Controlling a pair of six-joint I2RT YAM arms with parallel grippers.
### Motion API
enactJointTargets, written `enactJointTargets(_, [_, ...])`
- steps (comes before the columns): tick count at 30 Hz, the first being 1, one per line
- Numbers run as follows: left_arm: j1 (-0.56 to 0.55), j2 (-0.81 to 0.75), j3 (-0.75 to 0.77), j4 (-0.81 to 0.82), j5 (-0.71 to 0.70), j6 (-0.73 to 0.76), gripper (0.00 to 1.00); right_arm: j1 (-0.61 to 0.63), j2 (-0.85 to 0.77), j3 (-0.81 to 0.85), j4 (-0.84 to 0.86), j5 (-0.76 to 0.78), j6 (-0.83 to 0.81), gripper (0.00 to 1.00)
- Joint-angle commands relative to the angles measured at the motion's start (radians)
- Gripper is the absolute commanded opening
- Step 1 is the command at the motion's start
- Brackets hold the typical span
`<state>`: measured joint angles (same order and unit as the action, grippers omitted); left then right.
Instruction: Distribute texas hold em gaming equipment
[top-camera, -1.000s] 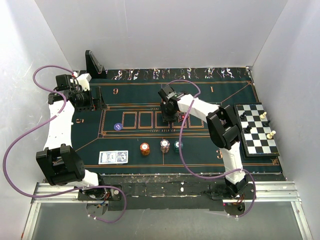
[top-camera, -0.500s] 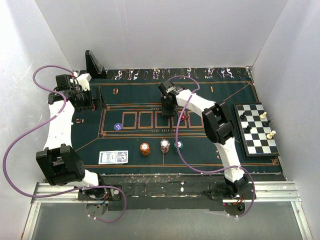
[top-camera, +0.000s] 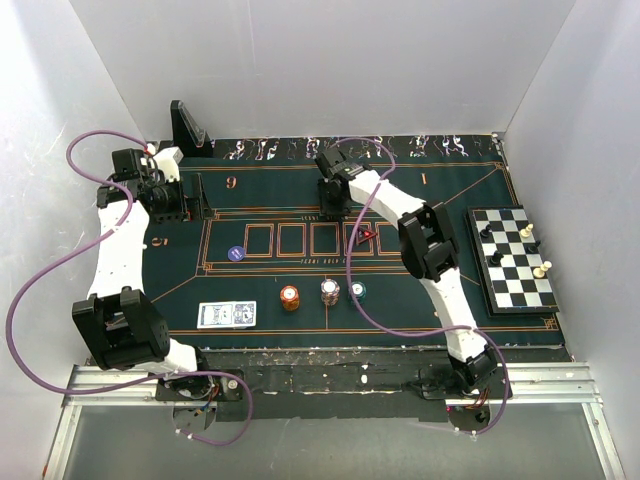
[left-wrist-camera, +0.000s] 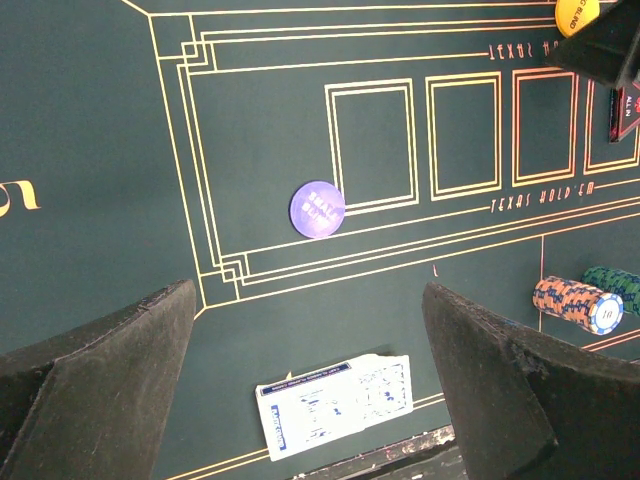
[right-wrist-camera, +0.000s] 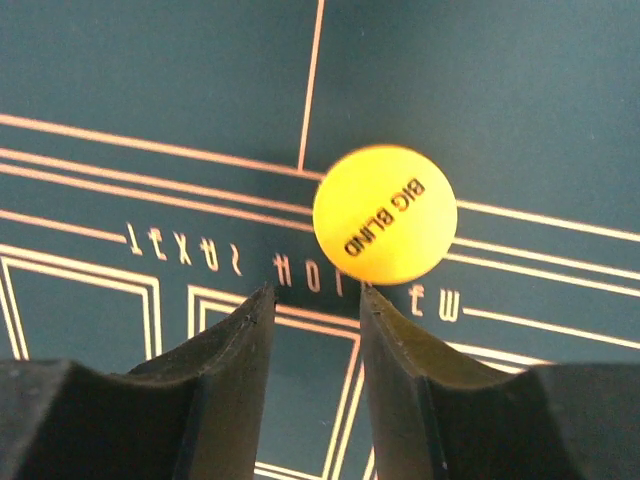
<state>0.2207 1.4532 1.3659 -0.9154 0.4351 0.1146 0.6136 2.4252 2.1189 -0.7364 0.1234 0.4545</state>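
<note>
Yellow chip (right-wrist-camera: 385, 215), lettered BIG BLIND, lies flat on the green felt (top-camera: 270, 195) across its gold lines, just past the tips of the right gripper (right-wrist-camera: 315, 293); we see those jaws a narrow gap apart with nothing between them. We find the left gripper (left-wrist-camera: 308, 290) spread wide and empty above the felt's left part; below it the blue chip (left-wrist-camera: 317, 208) lies beside the outlined boxes; the cards (left-wrist-camera: 335, 402) lie in a small pile by the near edge. Right of the cards three stacks stand in a row, close together: the orange stack (top-camera: 290, 298), the white-pink stack (top-camera: 330, 292), the teal stack (top-camera: 356, 292); a red marker (top-camera: 367, 237) lies in a box behind them; the chessboard (top-camera: 515, 260) sits at the far right.
</note>
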Motion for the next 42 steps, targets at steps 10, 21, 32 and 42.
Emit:
enactJointTargets(10, [0.008,0.010,0.032,0.006,0.031,-0.013,0.98,-0.057,-0.161,-0.197,0.086,0.071,-0.134,0.69])
enactJointTargets(21, [0.008,0.036,0.055,0.006,0.027,-0.013,0.98,-0.063,-0.054,-0.115,0.120,-0.039,-0.177,0.51])
enactJointTargets(32, [0.008,0.045,0.053,0.009,0.010,-0.006,0.98,-0.038,0.083,0.097,0.072,-0.091,-0.165,0.44])
enactJointTargets(42, [0.011,0.047,0.055,0.003,0.001,0.000,0.98,-0.026,0.051,0.138,0.020,-0.050,-0.129,0.47])
